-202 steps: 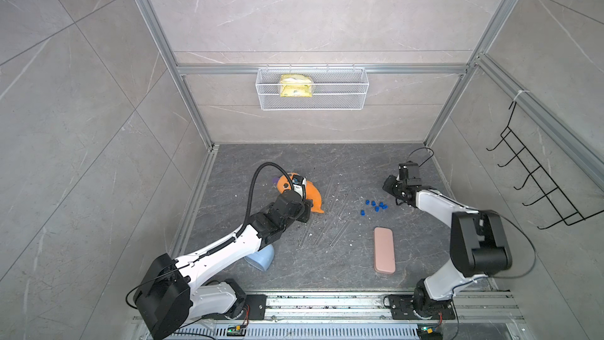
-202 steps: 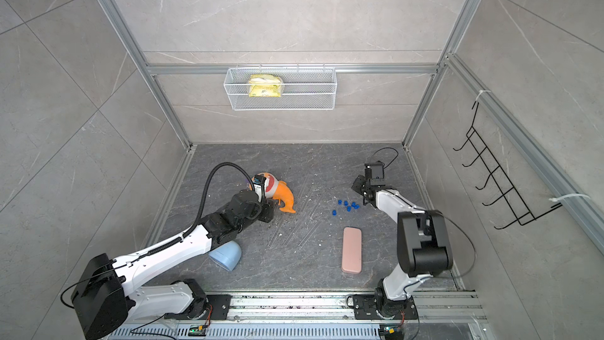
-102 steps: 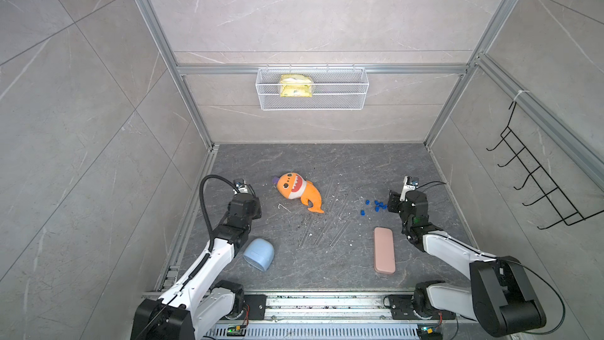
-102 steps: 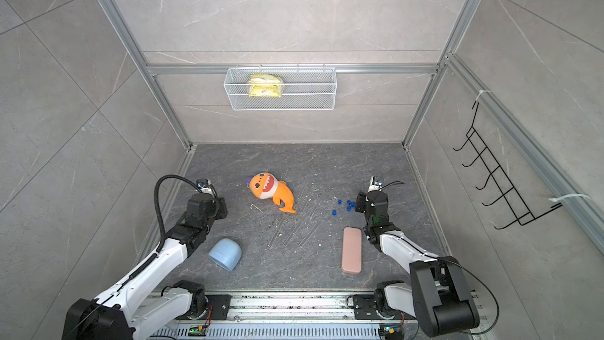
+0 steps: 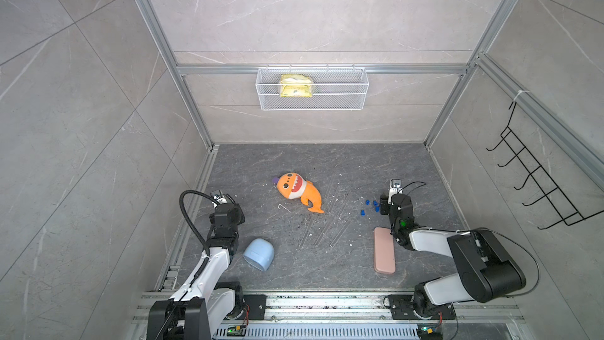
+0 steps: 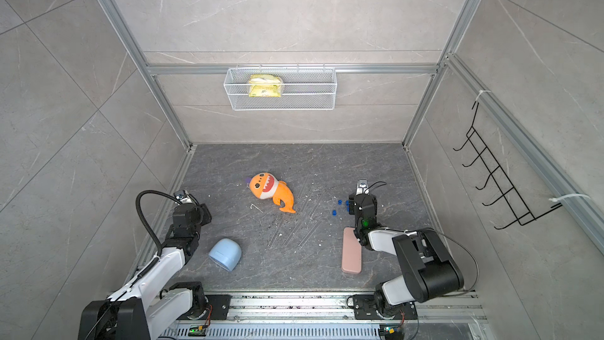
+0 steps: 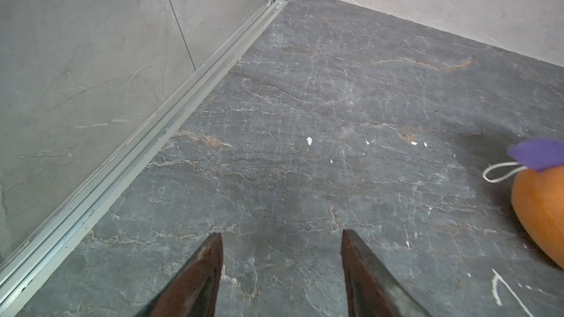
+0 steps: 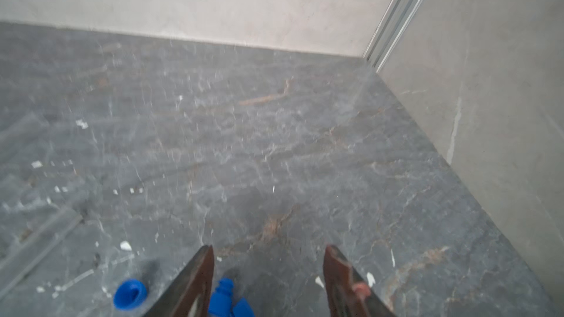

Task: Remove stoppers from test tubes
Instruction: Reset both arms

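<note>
blue plastic stoppers point(image 5: 375, 204) lie loose beside thin clear tubes point(image 5: 339, 234), both arms since drawn back, left jaws and right jaws parted, empty.

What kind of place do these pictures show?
Probably a robot test cell, not a real room: a left arm and right arm stand on a rail, aluminium frame posts hold stone-look panels, and a wire basket hangs on the back one.

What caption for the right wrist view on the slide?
Right gripper open and empty over the grey floor, loose blue stoppers beside one finger, clear test tubes blurred nearby.
</note>
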`<action>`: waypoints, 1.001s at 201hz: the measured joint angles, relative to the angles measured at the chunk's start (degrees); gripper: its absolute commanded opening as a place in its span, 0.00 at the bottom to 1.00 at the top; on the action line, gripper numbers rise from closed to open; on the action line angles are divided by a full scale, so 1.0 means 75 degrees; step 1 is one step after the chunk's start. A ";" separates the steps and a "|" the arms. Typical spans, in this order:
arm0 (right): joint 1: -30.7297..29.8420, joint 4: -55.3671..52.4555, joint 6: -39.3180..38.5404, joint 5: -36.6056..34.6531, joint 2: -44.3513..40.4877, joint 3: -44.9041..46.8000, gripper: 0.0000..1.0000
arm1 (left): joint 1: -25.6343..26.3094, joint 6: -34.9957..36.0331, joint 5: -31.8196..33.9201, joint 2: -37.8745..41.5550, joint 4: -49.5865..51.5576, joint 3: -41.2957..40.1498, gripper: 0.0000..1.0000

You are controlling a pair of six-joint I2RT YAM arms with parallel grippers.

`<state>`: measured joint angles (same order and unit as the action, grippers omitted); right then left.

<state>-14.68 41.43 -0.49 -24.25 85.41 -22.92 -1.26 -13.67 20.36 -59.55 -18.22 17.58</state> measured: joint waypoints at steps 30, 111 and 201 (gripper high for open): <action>0.0315 0.0699 -0.0029 0.0172 0.0000 0.0271 0.65 | -0.0423 0.0239 -0.0195 -0.1492 -0.1851 -0.0595 0.64; 0.0717 0.1722 0.0035 0.0950 0.0312 0.0481 1.00 | -0.0341 0.1075 -0.1326 -0.3552 -0.3984 0.0003 1.00; 0.0720 0.1839 0.0035 0.1029 0.0315 0.0481 1.00 | -0.0251 0.1285 -0.1542 -0.3558 -0.3969 0.0157 1.00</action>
<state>-9.28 55.22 -0.23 -16.53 87.77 -19.31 -3.14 -4.03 8.80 -86.24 -47.99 18.76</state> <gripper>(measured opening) 0.998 0.998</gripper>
